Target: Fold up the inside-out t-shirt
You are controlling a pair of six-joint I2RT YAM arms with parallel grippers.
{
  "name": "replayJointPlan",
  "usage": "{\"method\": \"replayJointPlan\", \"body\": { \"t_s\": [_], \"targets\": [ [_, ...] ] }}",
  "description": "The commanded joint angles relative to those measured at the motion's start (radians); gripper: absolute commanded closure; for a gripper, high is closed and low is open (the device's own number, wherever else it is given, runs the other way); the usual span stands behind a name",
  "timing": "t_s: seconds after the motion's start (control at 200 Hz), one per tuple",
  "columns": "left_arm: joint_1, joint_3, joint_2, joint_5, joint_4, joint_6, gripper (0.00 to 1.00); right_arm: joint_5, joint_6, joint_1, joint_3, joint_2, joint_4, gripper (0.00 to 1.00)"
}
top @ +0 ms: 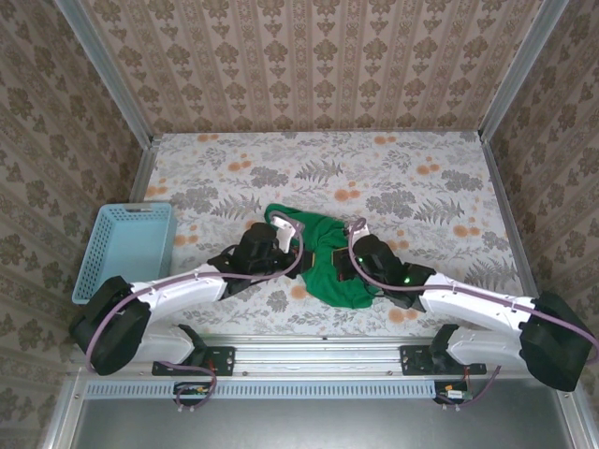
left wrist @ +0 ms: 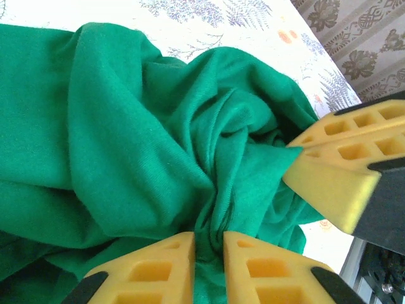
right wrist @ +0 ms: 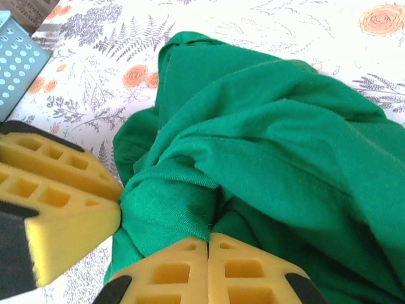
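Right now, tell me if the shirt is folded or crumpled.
Crumpled. The shirt sits in a bunched heap, with deep twisted creases in both wrist views and no flat, squared layers.

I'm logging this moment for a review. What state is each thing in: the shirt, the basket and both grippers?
t-shirt: crumpled in a heap on the table, not folded, pinched by the right gripper.
basket: upright, open side up, apart from the t-shirt.
left gripper: part open around a fold of the t-shirt.
right gripper: shut, tips pinching a fold of the t-shirt.
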State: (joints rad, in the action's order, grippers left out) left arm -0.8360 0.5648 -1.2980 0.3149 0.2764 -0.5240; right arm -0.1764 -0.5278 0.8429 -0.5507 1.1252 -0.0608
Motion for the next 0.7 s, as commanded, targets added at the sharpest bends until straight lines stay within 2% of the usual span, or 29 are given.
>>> {"method": "replayJointPlan", "body": {
  "t_s": [0.0, 0.065, 0.17, 0.35, 0.49, 0.695],
  "targets": [
    [0.005, -0.002, -0.024, 0.005, -0.001, -0.001, 0.84, -0.035, -0.029, 0.009, 0.029, -0.039, 0.051, 1.00],
    [0.005, -0.001, -0.030, 0.005, -0.001, -0.003, 0.83, -0.044, -0.047, 0.011, 0.046, -0.064, 0.075, 1.00],
    [0.005, 0.001, -0.040, 0.008, 0.000, -0.002, 0.70, -0.044, -0.083, 0.021, 0.075, -0.088, 0.114, 1.00],
    [-0.003, 0.017, -0.053, 0.028, 0.011, -0.005, 0.58, -0.049, -0.144, 0.067, 0.120, -0.048, 0.107, 1.00],
    [-0.013, 0.036, -0.055, 0.041, 0.005, -0.001, 0.52, -0.088, -0.173, 0.106, 0.124, -0.043, 0.104, 1.00],
    [-0.029, 0.044, -0.075, 0.054, 0.000, 0.011, 0.43, -0.134, -0.200, 0.113, 0.135, -0.057, 0.116, 1.00]
  ]
}}
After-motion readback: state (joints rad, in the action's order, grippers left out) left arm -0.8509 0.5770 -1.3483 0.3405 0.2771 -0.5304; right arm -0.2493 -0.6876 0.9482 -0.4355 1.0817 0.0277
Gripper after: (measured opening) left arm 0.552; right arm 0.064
